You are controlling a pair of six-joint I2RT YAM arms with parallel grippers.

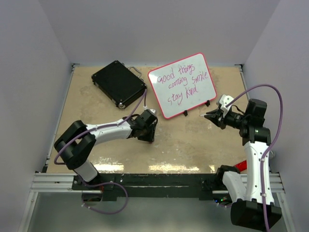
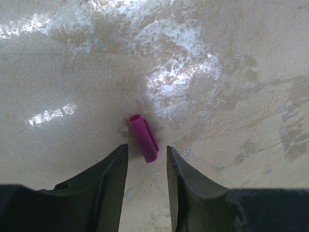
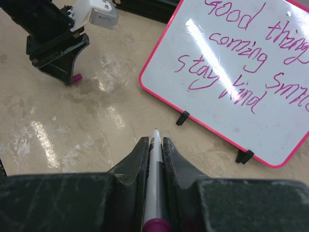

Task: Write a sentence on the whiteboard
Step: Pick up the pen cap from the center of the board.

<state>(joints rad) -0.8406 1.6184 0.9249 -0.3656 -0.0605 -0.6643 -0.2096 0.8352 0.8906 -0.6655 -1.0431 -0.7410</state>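
Standing on small black feet toward the far side of the table (image 1: 188,145), the whiteboard (image 1: 205,94) carried the sentence (image 1: 183,82) in three pink-purple lines. The right gripper (image 3: 154,141) was clenched on a white marker (image 3: 153,183), whose tip poked past the fingertips; the board's near rim lay ahead of those jaws, near but apart. The left gripper (image 2: 147,147) hung with jaws parted, a purple cap (image 2: 143,137) lying on the table just ahead of the gap. A black case (image 1: 118,83) sat beside the board.
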